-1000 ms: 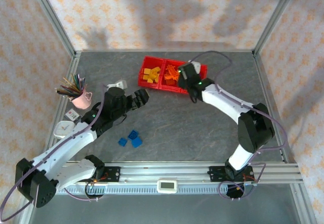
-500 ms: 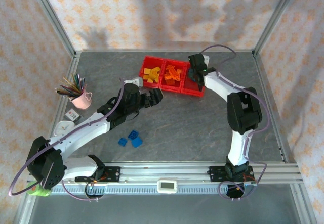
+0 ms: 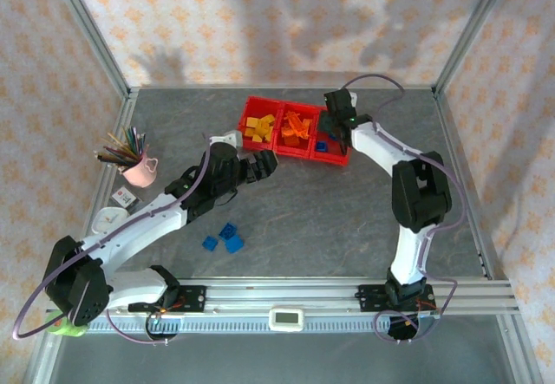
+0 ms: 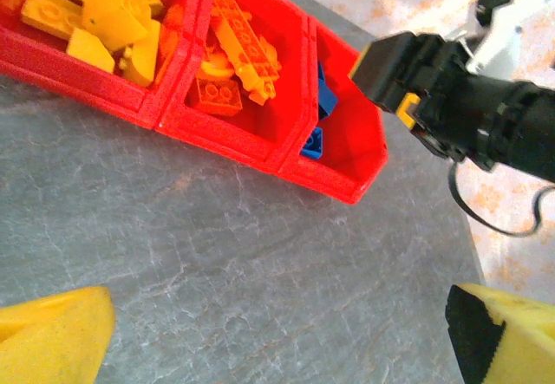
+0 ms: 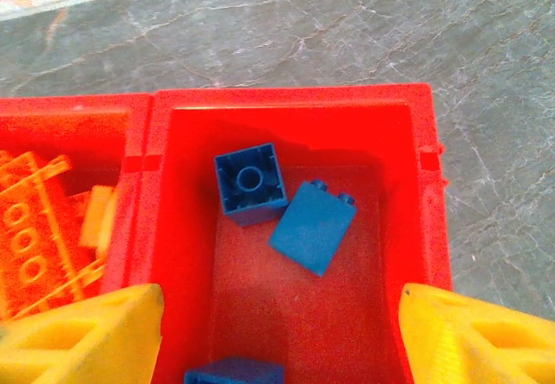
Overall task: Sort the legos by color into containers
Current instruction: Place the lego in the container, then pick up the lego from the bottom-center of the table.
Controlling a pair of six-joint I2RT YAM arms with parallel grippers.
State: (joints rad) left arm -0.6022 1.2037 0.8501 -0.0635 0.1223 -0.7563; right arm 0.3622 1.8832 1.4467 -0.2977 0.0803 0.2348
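Spreading across the top view, the grey table [image 3: 364, 219] carries both arms: the left arm [image 3: 130, 228] reaches toward the middle, and the right arm [image 3: 379, 147] bends over the far side. The three joined red bins [image 3: 293, 152] sit at the far middle. The right gripper [image 5: 277, 336] hangs over the right-hand bin, its fingers well apart with nothing between them. The left gripper [image 3: 263, 166], just on the near side of the bins, gapes wide and empty. Yellow bricks [image 3: 257, 127] lie in the left bin, orange bricks [image 3: 297, 126] in the middle one and three blue bricks [image 5: 251, 183] in the right one. Three loose blue bricks [image 3: 234, 244] rest on the table beside the left arm.
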